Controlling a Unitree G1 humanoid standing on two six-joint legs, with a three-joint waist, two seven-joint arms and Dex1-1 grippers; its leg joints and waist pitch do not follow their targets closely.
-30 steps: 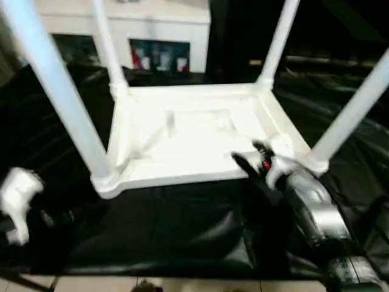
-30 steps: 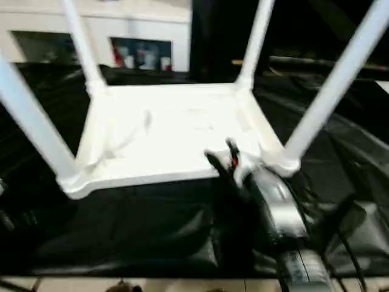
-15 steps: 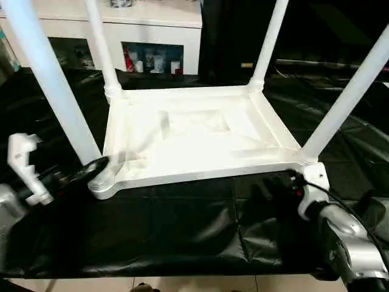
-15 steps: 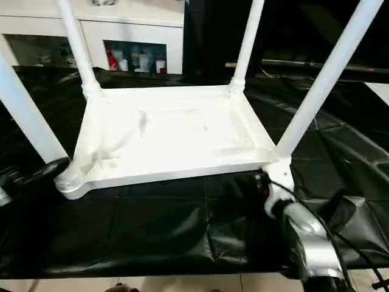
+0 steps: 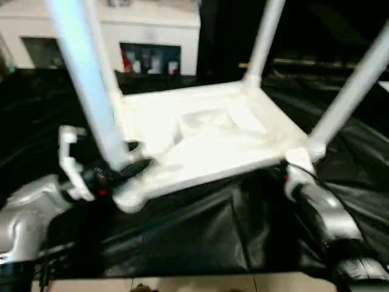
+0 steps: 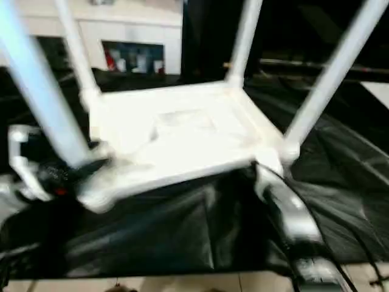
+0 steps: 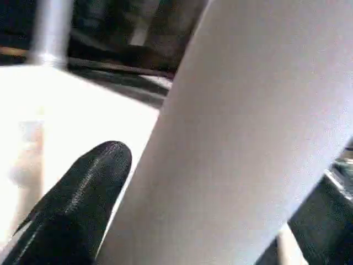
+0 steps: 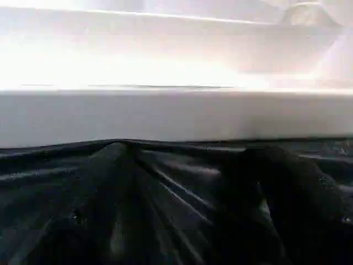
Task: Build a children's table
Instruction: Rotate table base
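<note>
Tabletop (image 5: 206,137) lies upside down on the black-covered desk (image 5: 182,237), four legs (image 5: 85,85) standing up from its corner sockets. Left claw (image 5: 124,167): fingers (image 7: 77,204) apart, straddling the base of the near-left leg. Right claw (image 5: 285,176): fingers apart, at the tabletop's near-right corner, just below the rim, holding nothing.

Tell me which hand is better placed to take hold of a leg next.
Left. The left hand sits at the base of the near left leg, a finger alongside it. The right hand is low at the tabletop rim, facing its edge, not a leg.
</note>
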